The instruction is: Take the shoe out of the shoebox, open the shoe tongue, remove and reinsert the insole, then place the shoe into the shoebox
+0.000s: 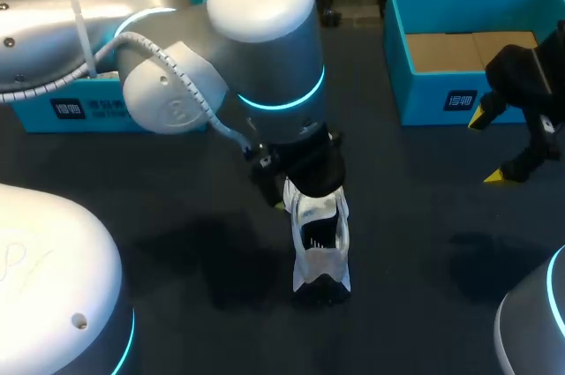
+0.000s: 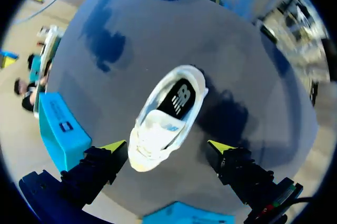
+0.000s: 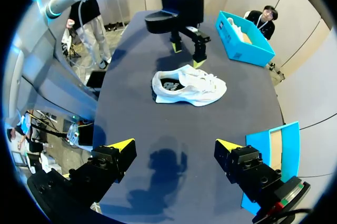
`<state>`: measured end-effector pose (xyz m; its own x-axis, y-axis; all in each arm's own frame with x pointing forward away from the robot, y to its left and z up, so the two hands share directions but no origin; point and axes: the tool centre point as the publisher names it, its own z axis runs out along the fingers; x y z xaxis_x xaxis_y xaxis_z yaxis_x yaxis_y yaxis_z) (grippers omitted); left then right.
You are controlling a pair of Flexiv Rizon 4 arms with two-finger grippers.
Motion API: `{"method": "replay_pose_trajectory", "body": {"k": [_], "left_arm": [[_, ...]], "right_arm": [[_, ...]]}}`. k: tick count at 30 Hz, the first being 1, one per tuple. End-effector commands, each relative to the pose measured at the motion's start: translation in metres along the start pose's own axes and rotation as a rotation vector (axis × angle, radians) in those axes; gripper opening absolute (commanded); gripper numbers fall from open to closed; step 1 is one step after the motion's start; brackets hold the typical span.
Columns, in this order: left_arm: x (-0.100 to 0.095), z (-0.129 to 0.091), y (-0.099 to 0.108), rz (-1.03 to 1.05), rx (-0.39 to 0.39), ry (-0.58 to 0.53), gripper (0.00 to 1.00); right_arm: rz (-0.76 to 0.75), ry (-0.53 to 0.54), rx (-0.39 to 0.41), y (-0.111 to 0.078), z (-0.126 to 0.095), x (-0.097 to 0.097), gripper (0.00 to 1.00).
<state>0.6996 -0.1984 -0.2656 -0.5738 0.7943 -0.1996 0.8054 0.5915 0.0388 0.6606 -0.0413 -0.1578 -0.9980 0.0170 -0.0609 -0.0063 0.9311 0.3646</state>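
In the head view, the white mesh sneaker with a black insole [image 1: 320, 243] stands on its sole on the dark worktop [image 1: 177, 243], out of the box and directly under the left hand [image 1: 305, 190]. The right hand [image 1: 487, 147] hangs open well apart, beside the open turquoise cardboard shoebox [image 1: 424, 93].

In the left wrist view, the left hand [image 2: 167, 147] is spread wide, with the sneaker [image 2: 166, 121] between and just ahead of its yellow tips (neither clearly touching). The long axis slants away from the hand, laced front nearer, heel opening farther.

In the right wrist view, the right hand [image 3: 175, 147] is open and empty. The sneaker [image 3: 188, 84] lies broadside well ahead of it, under the left hand [image 3: 186, 56], so the left arm is much the nearer for the tongue.
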Motion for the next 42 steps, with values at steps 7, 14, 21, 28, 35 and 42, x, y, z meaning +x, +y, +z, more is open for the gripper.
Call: {"method": "replay_pose_trajectory", "body": {"k": [7,14,21,28,35,42], "left_arm": [[0.027,0.001,-0.012,-0.85,-0.006,-0.095,1.0],[0.047,0.0,-0.029,-1.052,-0.017,-0.096,1.0],[0.053,0.002,-0.041,-1.079,-0.034,-0.072,1.0],[0.055,0.004,-0.044,-1.099,-0.036,-0.05,1.0],[0.055,0.004,-0.044,-1.099,-0.036,-0.05,1.0],[0.055,0.019,-0.054,-0.989,0.03,0.031,1.0]], "right_arm": [[0.0,0.005,0.004,0.001,0.001,-0.002,1.0],[0.0,0.005,0.004,0.001,0.001,-0.002,1.0],[0.0,0.005,0.004,0.001,0.001,-0.002,1.0],[0.0,0.005,0.004,0.001,0.001,-0.002,1.0],[0.0,0.005,0.004,0.001,0.001,-0.002,1.0],[0.0,0.005,0.004,0.001,0.001,-0.002,1.0]]}}
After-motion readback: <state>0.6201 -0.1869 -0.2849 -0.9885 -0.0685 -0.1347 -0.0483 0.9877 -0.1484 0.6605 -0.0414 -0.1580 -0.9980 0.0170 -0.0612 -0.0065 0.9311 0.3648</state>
